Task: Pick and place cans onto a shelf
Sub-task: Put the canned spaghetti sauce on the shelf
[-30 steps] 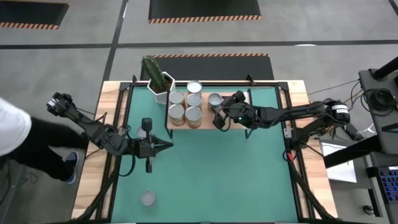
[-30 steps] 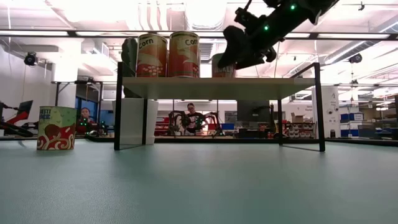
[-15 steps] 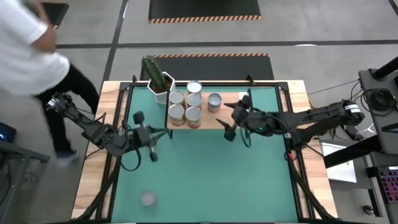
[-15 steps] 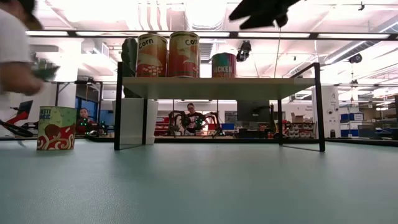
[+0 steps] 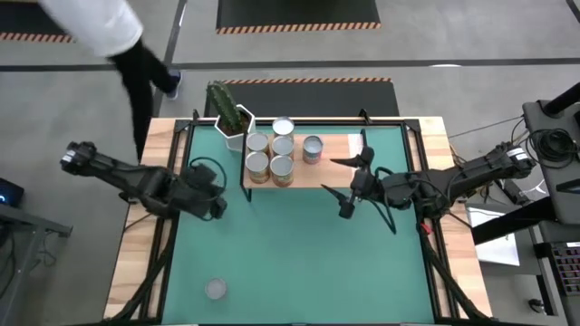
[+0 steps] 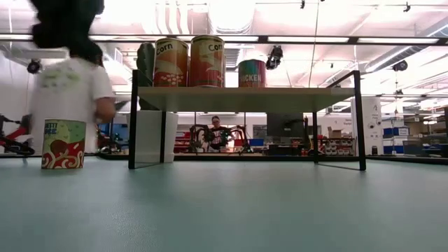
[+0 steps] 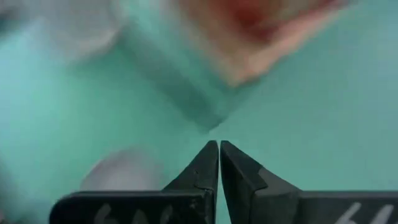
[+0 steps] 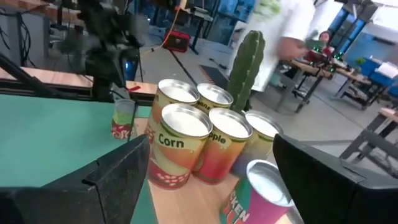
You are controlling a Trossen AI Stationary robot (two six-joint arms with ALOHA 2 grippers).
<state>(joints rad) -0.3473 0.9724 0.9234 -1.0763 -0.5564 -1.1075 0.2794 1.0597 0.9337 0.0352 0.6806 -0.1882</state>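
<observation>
Several cans stand upright on their bases on the light-wood shelf point(image 5: 317, 175), among them corn cans point(image 8: 177, 146) and a separate can point(image 5: 313, 148) to their right. In the low view they line the shelf's top point(image 6: 245, 98). One more can point(image 5: 215, 288) stands alone on the green mat near the front left point(image 6: 63, 143). My right gripper point(image 5: 347, 186) hovers open just right of the shelf's cans, level, facing them, with nothing between its fingers. My left gripper point(image 5: 216, 201) hangs shut and empty over the mat's left part, tipped downward point(image 7: 219, 146).
A cactus point(image 5: 225, 107) in a white pot stands at the shelf's far left corner. A person walks past beyond the table's far left corner point(image 5: 109, 27). The green mat point(image 5: 308, 254) lies open in front of the shelf.
My right gripper has drawn back from the separate can on the shelf toward the table's right edge and risen out of the low view; the can stays upright on the shelf. My left gripper has rolled, tipped downward and shifted a little toward the far left. A person has walked by.
</observation>
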